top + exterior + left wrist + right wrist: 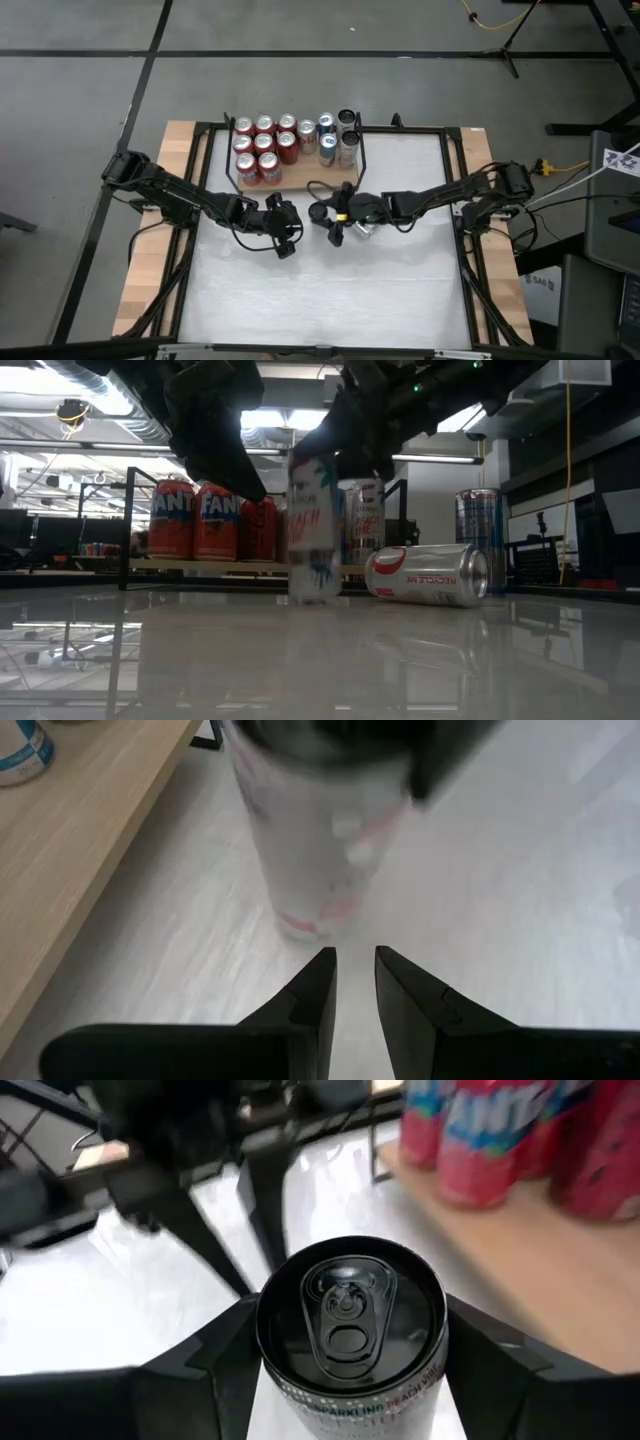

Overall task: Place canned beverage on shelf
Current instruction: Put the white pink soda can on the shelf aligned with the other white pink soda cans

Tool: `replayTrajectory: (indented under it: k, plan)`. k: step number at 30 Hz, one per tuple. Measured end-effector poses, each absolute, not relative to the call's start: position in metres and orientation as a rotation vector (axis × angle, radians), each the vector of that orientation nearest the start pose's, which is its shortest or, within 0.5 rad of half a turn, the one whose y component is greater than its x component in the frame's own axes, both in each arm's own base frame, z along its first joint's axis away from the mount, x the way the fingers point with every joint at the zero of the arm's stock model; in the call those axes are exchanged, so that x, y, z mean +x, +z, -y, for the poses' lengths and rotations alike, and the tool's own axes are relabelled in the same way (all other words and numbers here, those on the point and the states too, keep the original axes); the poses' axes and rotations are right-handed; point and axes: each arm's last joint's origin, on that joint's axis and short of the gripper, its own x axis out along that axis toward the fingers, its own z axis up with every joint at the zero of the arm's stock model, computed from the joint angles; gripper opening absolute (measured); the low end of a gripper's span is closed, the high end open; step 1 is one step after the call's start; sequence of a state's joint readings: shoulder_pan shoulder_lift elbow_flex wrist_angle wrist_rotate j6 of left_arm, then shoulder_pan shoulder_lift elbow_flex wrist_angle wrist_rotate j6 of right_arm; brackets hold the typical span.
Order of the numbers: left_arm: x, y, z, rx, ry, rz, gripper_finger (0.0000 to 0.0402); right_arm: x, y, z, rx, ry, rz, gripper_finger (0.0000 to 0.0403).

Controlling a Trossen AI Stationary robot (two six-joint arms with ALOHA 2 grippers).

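The right gripper point(350, 1370) has its fingers clamped around an upright slim white can point(314, 525), which is already a little above the white tabletop point(330, 290) just in front of the shelf point(300, 178). The left gripper point(355, 970) waits close beside it, fingers nearly pressed together and holding nothing. A tipped silver can point(428, 575) lies just to one side. The shelf already carries red cans point(262, 146) and silver ones, with bare board along its near edge. Best play from here is probably a further straight lift, keeping the can vertical and clear of the black rail point(362, 150), then a gentle set-down on that bare wood.
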State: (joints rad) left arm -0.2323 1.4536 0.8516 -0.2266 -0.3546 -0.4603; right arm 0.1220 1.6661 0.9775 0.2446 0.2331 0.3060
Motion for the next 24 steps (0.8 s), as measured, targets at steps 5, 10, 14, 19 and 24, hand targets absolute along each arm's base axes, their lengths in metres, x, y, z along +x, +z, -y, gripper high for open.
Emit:
replayTrajectory:
  k: [5,10,14,19,24]
  plan:
    - [0.284,0.207,0.057,-0.195,0.296,-0.744,0.0064,0.344,0.241,-0.023,0.199,-0.201,-0.39,0.0243]
    - [0.284,0.207,0.056,-0.18,0.331,-0.726,0.0064,0.33,0.265,-0.004,0.172,-0.184,-0.354,0.0242]
    - [0.284,0.208,0.052,-0.158,0.394,-0.702,0.0064,0.319,0.281,0.018,0.158,-0.165,-0.325,0.0243]
    - [0.287,0.21,0.043,-0.151,0.467,-0.66,0.0064,0.311,0.29,0.044,0.145,-0.097,-0.303,0.0243]
    - [0.291,0.213,0.031,-0.154,0.554,-0.595,0.0064,0.307,0.289,0.064,0.129,-0.044,-0.314,0.0244]
